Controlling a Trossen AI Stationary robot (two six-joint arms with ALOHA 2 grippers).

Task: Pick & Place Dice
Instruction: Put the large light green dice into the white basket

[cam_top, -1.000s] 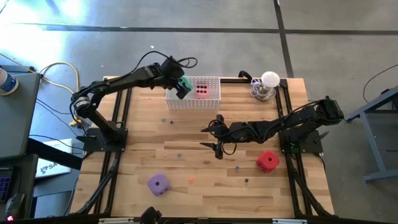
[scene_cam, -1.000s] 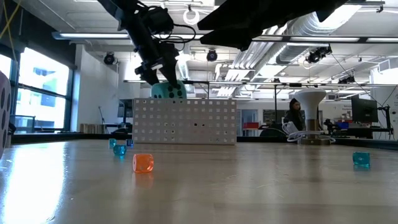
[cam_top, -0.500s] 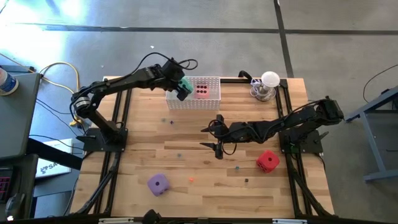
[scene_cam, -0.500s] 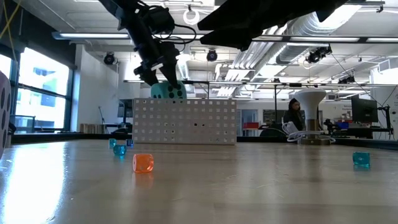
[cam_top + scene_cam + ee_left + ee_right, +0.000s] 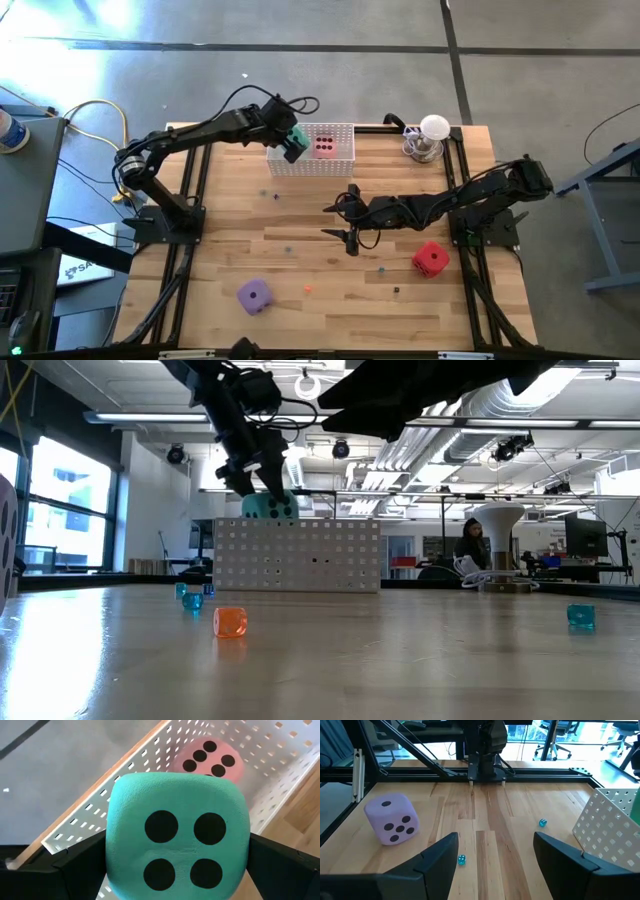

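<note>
My left gripper point(image 5: 294, 139) holds the green die point(image 5: 177, 837) above the left end of the white perforated basket point(image 5: 340, 163); the die's top shows over the basket's wall in the low view point(image 5: 270, 506). The pink die point(image 5: 210, 762) lies inside the basket point(image 5: 280, 780). The purple die point(image 5: 254, 295) rests on the table near its near edge, also seen in the right wrist view point(image 5: 391, 821). The red die point(image 5: 430, 258) sits on the table to the right. My right gripper point(image 5: 352, 243) hangs open over the table's middle, touching nothing. My left gripper pinches the green die between its two fingers, one on each opposite side face point(image 5: 111, 845). The four-pip face points toward the wrist camera. The fingers come from above and the table's left, slanting down. The die is lifted clear, over the basket's left end.
A white round-headed object on a stand point(image 5: 432, 136) occupies the far right corner. Tiny coloured dice lie scattered on the wood: an orange one point(image 5: 230, 622) and teal ones point(image 5: 581, 617) point(image 5: 542, 823). Black frame rails run along the table's left and right sides. A person point(image 5: 470, 545) sits in the room beyond.
</note>
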